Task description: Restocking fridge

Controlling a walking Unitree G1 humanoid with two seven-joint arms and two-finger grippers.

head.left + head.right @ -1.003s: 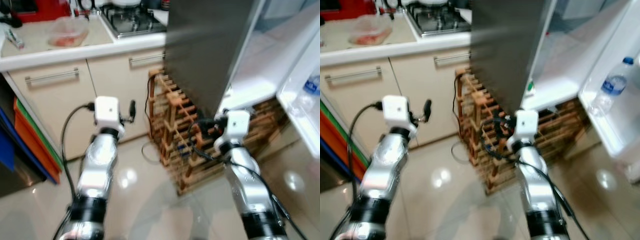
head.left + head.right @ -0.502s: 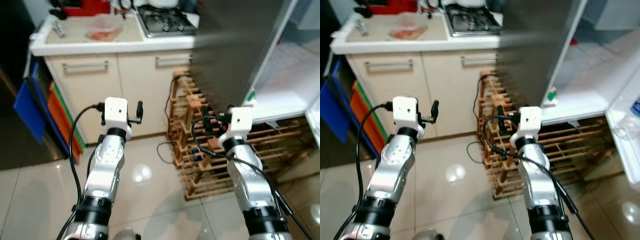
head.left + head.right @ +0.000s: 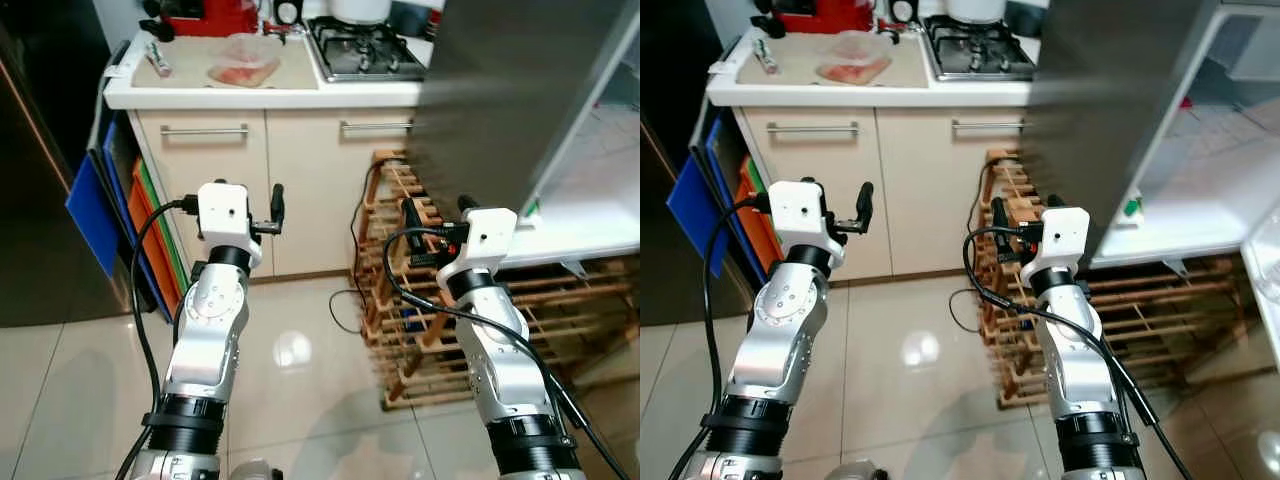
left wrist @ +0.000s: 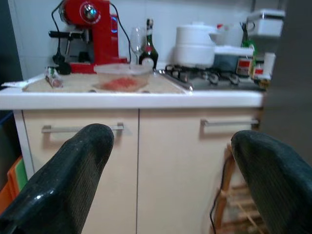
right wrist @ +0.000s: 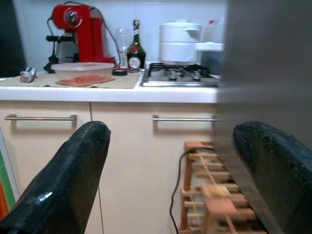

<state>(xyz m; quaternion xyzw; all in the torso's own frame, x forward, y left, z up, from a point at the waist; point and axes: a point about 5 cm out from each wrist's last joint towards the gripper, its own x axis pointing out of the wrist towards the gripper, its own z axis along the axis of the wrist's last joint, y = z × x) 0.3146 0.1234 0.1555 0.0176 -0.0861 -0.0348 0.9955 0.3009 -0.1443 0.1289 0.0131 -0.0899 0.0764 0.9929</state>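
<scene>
The left gripper (image 4: 168, 180) has its two black fingers (image 4: 63, 180) spread wide, framing cream cabinet doors (image 4: 83, 165). On the surface (image 4: 122, 100) above stand a red coffee machine (image 4: 90, 36), a clear container (image 4: 123, 77), a dark bottle (image 4: 148, 46) and a white pot (image 4: 195, 46) on the hob (image 4: 209, 78).

two claws, left claw (image 3: 277, 196) and right claw (image 3: 408, 213), both spread. on the table (image 3: 890, 95): one red coffee machine (image 4: 90, 29), one clear food container (image 4: 123, 76), one dark bottle (image 4: 148, 49), one white pot (image 4: 195, 44). one wooden rack (image 3: 1110, 310).
</scene>
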